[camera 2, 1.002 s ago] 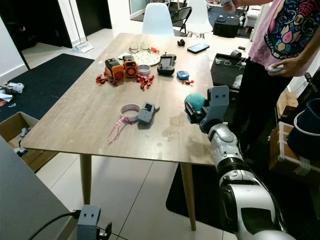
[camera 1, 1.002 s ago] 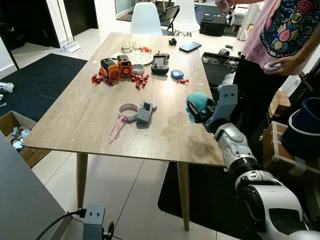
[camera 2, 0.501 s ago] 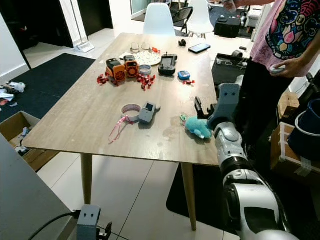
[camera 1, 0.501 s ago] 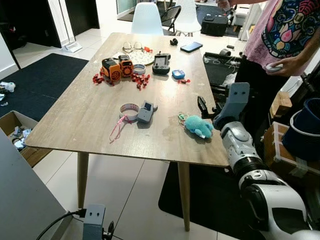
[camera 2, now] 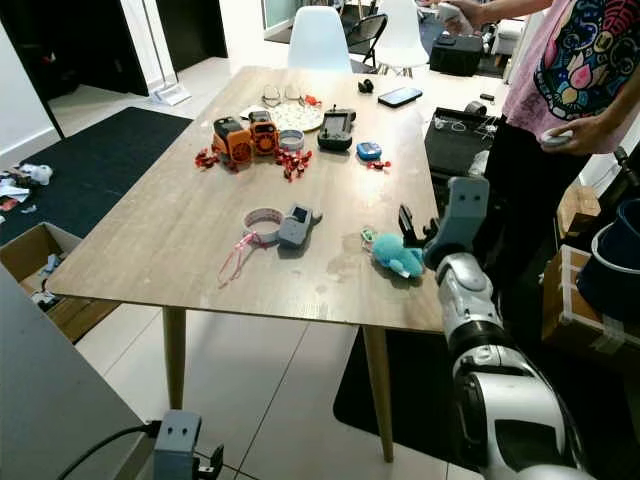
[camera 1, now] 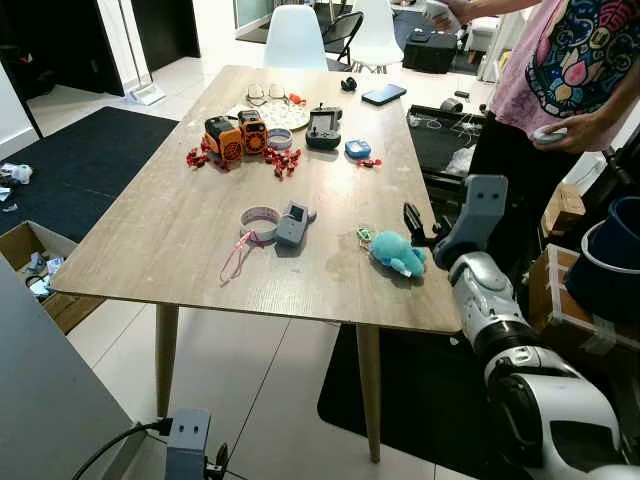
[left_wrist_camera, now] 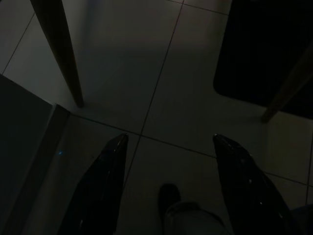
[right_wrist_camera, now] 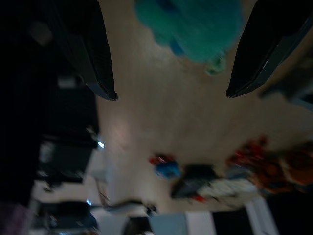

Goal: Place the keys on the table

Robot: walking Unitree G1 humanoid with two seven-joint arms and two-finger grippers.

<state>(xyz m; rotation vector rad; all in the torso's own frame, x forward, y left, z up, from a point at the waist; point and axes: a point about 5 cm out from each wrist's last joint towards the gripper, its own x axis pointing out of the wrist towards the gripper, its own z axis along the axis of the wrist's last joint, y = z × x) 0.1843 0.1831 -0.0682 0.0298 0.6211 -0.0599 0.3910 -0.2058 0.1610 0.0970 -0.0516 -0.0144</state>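
Observation:
The keys, on a teal plush keychain (camera 1: pixel 397 252) with a small green ring, lie on the wooden table (camera 1: pixel 180 230) near its right front edge. My right gripper (camera 1: pixel 424 228) hovers just right of and above the plush, open, with nothing between its fingers. In the right wrist view the plush (right_wrist_camera: pixel 188 24) lies beyond the two spread fingers of the right gripper (right_wrist_camera: pixel 168 93). My left gripper (left_wrist_camera: pixel 168 147) hangs open over the dark tiled floor beside a table leg (left_wrist_camera: pixel 58 54).
On the table lie a tape roll (camera 1: pixel 259 217), a grey device (camera 1: pixel 290 223), orange toys (camera 1: pixel 230 135), a controller (camera 1: pixel 321 127) and a phone (camera 1: pixel 380 94). A person (camera 1: pixel 560 80) stands at the table's right side. A blue bucket (camera 1: pixel 610 255) and boxes stand at right.
A second ago my right gripper held the plush keys above the table edge. It let them go; they now lie on the table and the gripper has drawn back slightly to the right.

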